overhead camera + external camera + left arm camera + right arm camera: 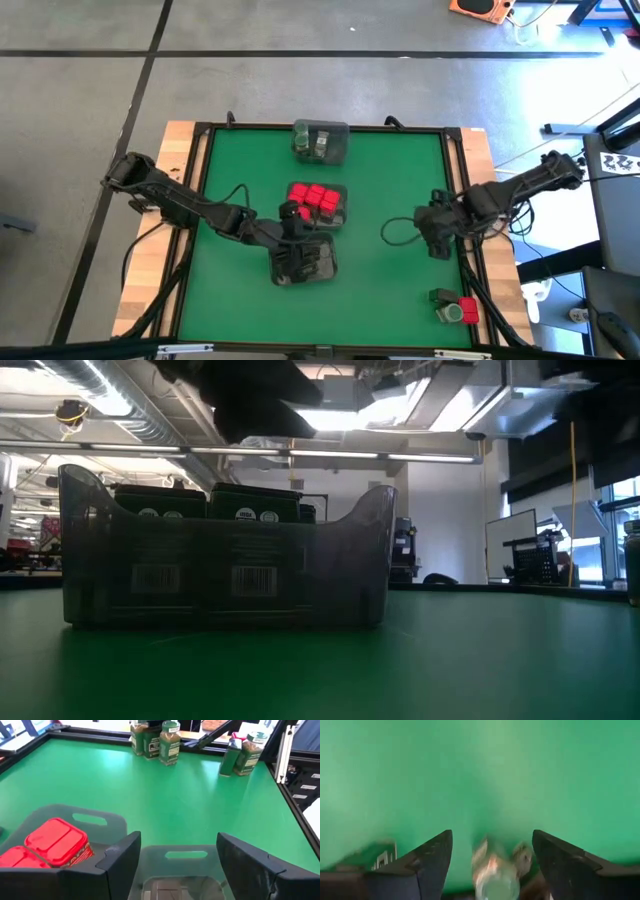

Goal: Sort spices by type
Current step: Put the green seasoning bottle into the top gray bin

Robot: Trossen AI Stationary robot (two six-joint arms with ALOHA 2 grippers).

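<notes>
Seen from above, a green tabletop (250, 150) framed in black is shown, set on pale wood over a grey floor crossed by dark lines. A clear tray of green-lidded jars (320, 140) is placed at the middle of the far edge. A tray of red boxes (318, 200) is found near the centre, and just on its near side a tray of dark blocks (305, 262) is partly covered by the left gripper (298, 255). The right gripper (437, 240) is held near the right edge, and a jar and a red box (458, 308) (both lying loose) are seen by the near right corner.

From table height, the grey tray (225, 560) with dark blocks and barcode labels is seen on the green surface; behind it, a room with ceiling lights, pipes and monitors is visible.

In the left wrist view, the left gripper's fingers (120, 862) are spread apart above the clear tray, nothing held between them; red boxes (57, 842) are seen beside, and spice jars (170, 742) stand at the opposite edge.

In the right wrist view, the right gripper's fingers (432, 857) are parted over bare green surface, and a blurred object is seen between them (whether it is gripped cannot be told).
</notes>
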